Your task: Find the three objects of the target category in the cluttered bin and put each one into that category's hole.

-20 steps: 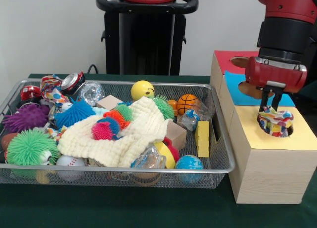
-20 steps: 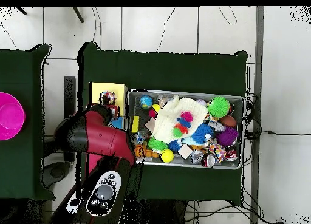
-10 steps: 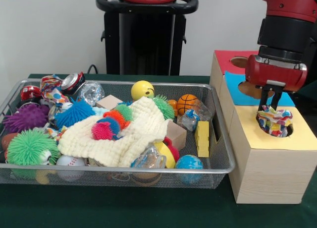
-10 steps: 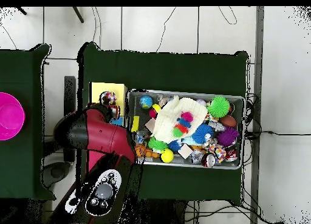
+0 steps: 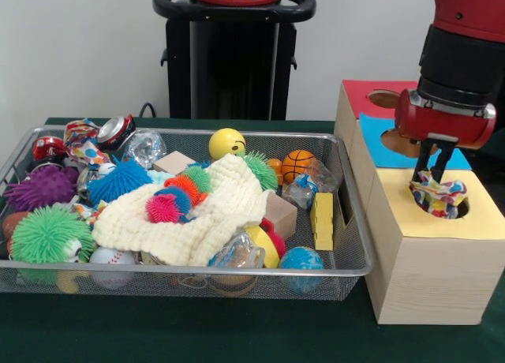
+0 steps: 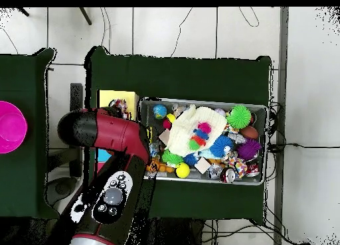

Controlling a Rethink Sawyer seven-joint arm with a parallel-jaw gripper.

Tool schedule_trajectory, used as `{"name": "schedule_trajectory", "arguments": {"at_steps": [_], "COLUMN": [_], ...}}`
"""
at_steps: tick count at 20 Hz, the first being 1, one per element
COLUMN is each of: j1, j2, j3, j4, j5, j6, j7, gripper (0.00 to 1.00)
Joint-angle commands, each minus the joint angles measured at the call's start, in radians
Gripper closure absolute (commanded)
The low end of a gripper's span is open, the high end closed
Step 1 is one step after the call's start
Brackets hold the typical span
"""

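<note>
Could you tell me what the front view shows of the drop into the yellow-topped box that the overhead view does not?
Only the front view shows the pincer over the hole with the spotted cloth piece sitting in its mouth, partly above the rim, plus the red-topped box behind. Only the overhead view shows a pink round object on a separate table; there the arm covers most of the boxes. Both show the bin and the cream cloth.
</note>
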Motion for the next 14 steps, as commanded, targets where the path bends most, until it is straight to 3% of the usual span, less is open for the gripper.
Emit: {"name": "schedule_trajectory", "arguments": {"at_steps": [1,7,14], "j1": [-0.055,-0.069,-0.093], "j2": [0.139,0.166,0.165], "j3": [0.115,0.146,0.215], "j4": [-0.087,-0.131,-0.116], "j5": [0.017,-0.007,0.006], "j6": [0.272,0.318,0.321], "j7": [0.288,0.256,0.191], "gripper": [1.0,1.0,1.0]}}
